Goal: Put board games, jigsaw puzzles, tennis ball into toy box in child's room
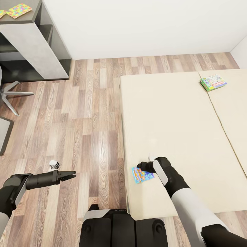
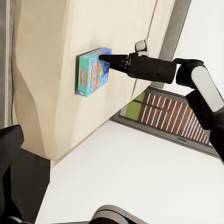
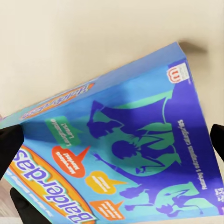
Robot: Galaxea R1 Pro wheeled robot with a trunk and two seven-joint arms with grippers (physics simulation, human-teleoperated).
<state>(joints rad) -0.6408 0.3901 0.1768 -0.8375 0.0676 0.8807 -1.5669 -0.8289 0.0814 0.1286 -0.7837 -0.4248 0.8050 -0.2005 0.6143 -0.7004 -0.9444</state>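
Note:
A blue board game (image 1: 142, 175) with white lettering lies flat near the front left corner of the bed (image 1: 178, 137). My right gripper (image 1: 141, 167) hangs just over it, open, with its fingers (image 3: 9, 140) wide apart on either side of the blue board game (image 3: 121, 154). In the left wrist view the right gripper's (image 2: 106, 59) tips meet the edge of the game (image 2: 93, 71). A white-green board game (image 1: 213, 82) lies far back on the bed. My left gripper (image 1: 70, 176) hovers over the floor, holding nothing. Two jigsaw puzzles rest on the table's dark side unit (image 1: 37, 44).
Wood floor (image 1: 85, 113) spreads between the bed and the side unit. A chair base (image 1: 10, 96) stands at the far left. A small white part is mounted on my left arm's wrist. My own base (image 1: 120, 228) sits at the bed's corner.

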